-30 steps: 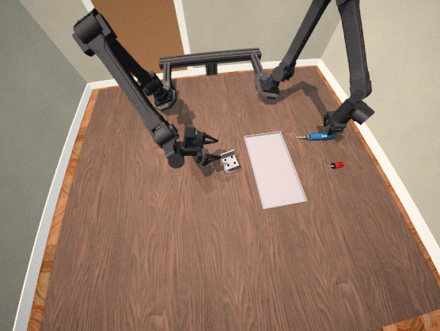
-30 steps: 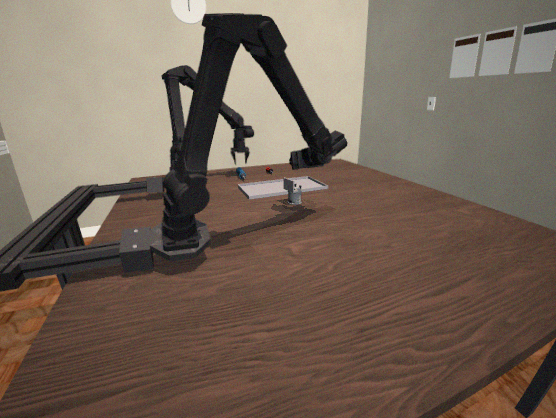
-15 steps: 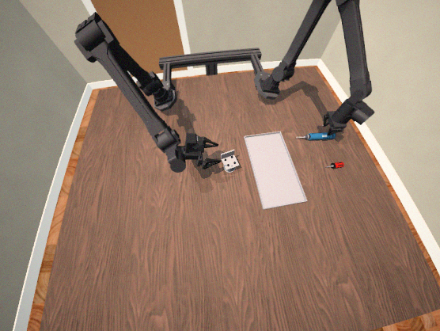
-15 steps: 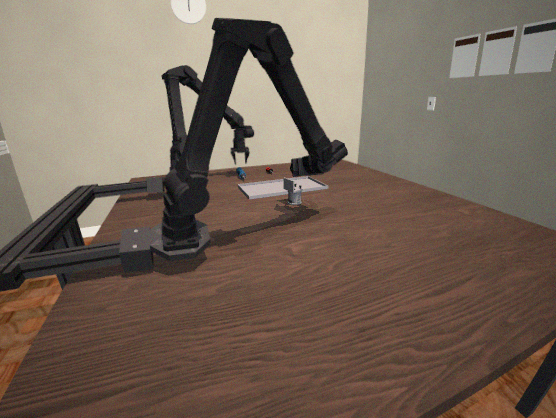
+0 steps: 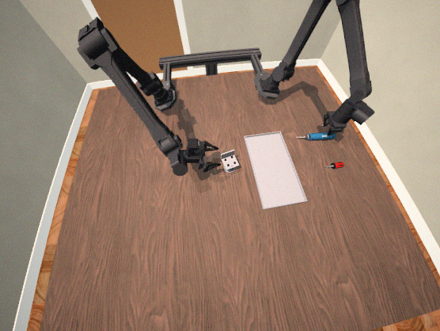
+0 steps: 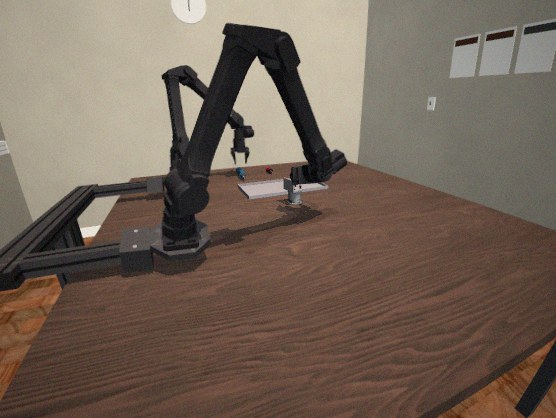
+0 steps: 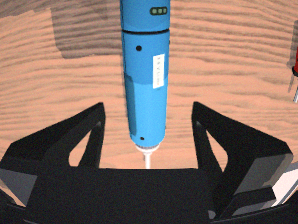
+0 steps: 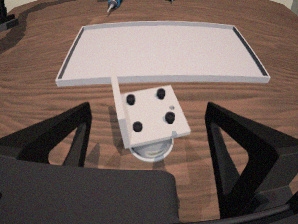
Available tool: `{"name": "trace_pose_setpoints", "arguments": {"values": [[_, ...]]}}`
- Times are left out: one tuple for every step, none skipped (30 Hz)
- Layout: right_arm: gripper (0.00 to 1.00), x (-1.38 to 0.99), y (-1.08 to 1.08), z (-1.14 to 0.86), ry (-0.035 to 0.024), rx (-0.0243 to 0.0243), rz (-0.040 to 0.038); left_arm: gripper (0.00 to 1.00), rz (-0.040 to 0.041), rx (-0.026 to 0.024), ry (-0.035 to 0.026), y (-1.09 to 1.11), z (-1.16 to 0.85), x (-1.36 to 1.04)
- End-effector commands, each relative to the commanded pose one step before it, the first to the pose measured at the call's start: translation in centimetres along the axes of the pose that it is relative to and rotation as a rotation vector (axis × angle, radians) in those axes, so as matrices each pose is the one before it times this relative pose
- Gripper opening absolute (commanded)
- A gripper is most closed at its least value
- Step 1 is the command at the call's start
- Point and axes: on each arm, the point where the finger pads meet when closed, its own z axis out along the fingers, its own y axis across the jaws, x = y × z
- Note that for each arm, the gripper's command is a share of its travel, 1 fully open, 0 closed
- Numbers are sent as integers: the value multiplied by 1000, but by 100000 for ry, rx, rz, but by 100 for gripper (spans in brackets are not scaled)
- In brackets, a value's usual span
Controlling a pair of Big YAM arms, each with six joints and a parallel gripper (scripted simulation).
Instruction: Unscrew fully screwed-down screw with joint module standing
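Joint module [image 5: 230, 170] [image 6: 295, 198] [image 8: 151, 151] standing on desk [image 5: 158, 237] [image 6: 300, 300] [image 7: 225, 50] [image 8: 34, 122], bearing bracket [image 5: 229, 162] [image 6: 287, 184] [image 8: 150, 110]; right end effector [image 5: 218, 157] [image 6: 295, 182] [image 8: 148, 104] facing it, spread; left end effector [image 5: 329, 130] [image 6: 240, 162] [image 7: 148, 104] hovering spread above electric screwdriver [image 5: 316, 136] [image 6: 241, 173] [image 7: 146, 95] [image 8: 114, 3].

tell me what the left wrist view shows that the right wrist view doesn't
only left wrist: left hand, white barrel label, red screwdriver handle

only right wrist: right hand, joint module, bracket, four black screws

both: electric screwdriver, pale tray, wooden table top
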Motion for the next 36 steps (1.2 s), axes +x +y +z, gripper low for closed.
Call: {"name": "trace_pose_setpoints", "arguments": {"values": [[86,-1312,-1130,-268,-1413,1743,-4160,65,-917,2237,-1434,-943,-825,-658],[86,0,0,0,0,0,0,65,0,0,0,0,0,0],[86,1081,339,-11,9,138,-82,65,0,0,0,0,0,0],[86,1021,137,63,435,-127,1470,65,0,0,0,0,0,0],[86,271,41,60,23,-29,75,65,0,0,0,0,0,0],[86,203,-62,58,-28,78,-119,65,0,0,0,0,0,0],[86,249,18,64,1,-15,20,65,0,0,0,0,0,0],[86,242,3,63,4,6,-5,65,0,0,0,0,0,0],[86,233,-10,62,-9,18,-29,65,0,0,0,0,0,0],[86,224,-24,61,-21,31,-54,65,0,0,0,0,0,0],[86,216,-38,60,-27,47,-79,65,0,0,0,0,0,0],[86,208,-52,60,-33,62,-103,65,0,0,0,0,0,0],[86,201,-67,59,-37,79,-128,65,0,0,0,0,0,0],[86,194,-81,58,-43,93,-152,65,0,0,0,0,0,0],[86,-10,28,33,28,-64,-22,65,0,0,0,0,0,0],[86,-230,239,349,-72,-740,-405,65,0,0,0,0,0,0],[86,-1110,-371,-254,-138,336,-259,65,0,0,0,0,0,0],[86,0,0,0,0,0,0,65,0,0,0,0,0,0],[86,0,0,0,0,0,0,65,0,0,0,0,0,0],[86,874,6,7,-188,456,-696,65,0,0,0,0,0,0],[86,840,-65,-7,278,190,1003,65,0,0,0,0,0,0],[86,180,-143,36,-63,187,-217,65,0,0,0,0,0,0],[86,165,-143,56,-56,167,-260,65,0,0,0,0,0,0],[86,154,-152,55,-95,162,-279,65,0,0,0,0,0,0],[86,154,-166,55,-74,187,-300,65,0,0,0,0,0,0],[86,147,-176,55,-87,195,-320,65,0,0,0,0,0,0],[86,141,-187,55,-99,203,-340,65,0,0,0,0,0,0],[86,254,18,64,9,-7,12,65,0,0,0,0,0,0],[86,257,24,64,12,-13,22,65,0,0,0,0,0,0],[86,257,24,64,12,-13,22,65,0,0,0,0,0,0],[86,257,24,64,12,-13,22,65,0,0,0,0,0,0],[86,-131,124,198,-61,-406,-231,65,0,0,0,0,0,0],[86,-213,201,313,-77,-635,-367,65,0,0,0,0,0,0],[86,-857,-332,-269,-431,668,-1561,65,0,0,0,0,0,0],[86,0,0,0,0,0,0,65,0,0,0,0,0,0],[86,0,0,0,0,0,0,65,0,0,0,0,0,0]]}}
